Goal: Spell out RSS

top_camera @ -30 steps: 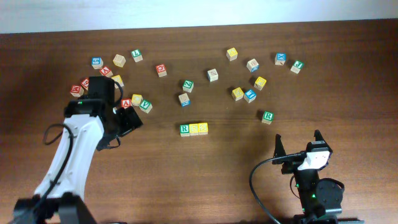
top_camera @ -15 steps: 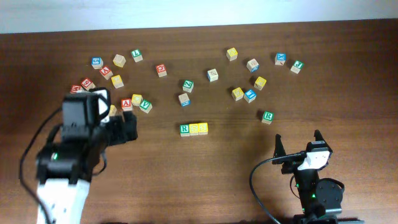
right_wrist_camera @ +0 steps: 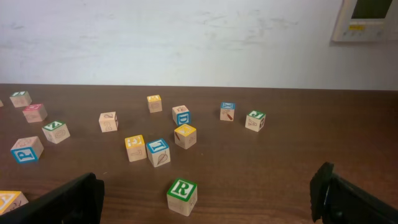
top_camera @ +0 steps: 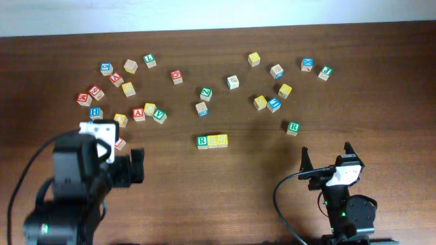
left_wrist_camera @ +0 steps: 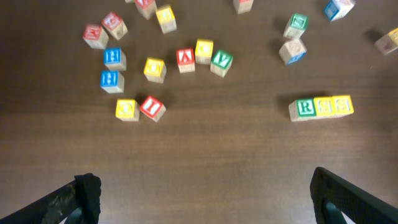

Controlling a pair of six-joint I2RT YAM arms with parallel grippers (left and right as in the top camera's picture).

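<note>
Nearest, the left jaws stand wide apart and empty above the dark wooden bench (top_camera: 225, 197); the right jaws, low at the near edge, are likewise spread wide, holding nothing. Beyond, mid-bench, a row of three small wooden cubes (top_camera: 212, 141) lies touching: green-lettered R, then two yellow ones. A lone green R wooden cube (top_camera: 293, 127) sits apart to its right. Farther back, other lettered cubes (top_camera: 254, 58) lie scattered

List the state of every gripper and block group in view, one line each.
left gripper, open, empty.
right gripper, open, empty.
three-block row, touching in a line, green R first, then two yellow.
spare R block, alone, apart from the row.
other blocks, scattered, none gripped.
</note>
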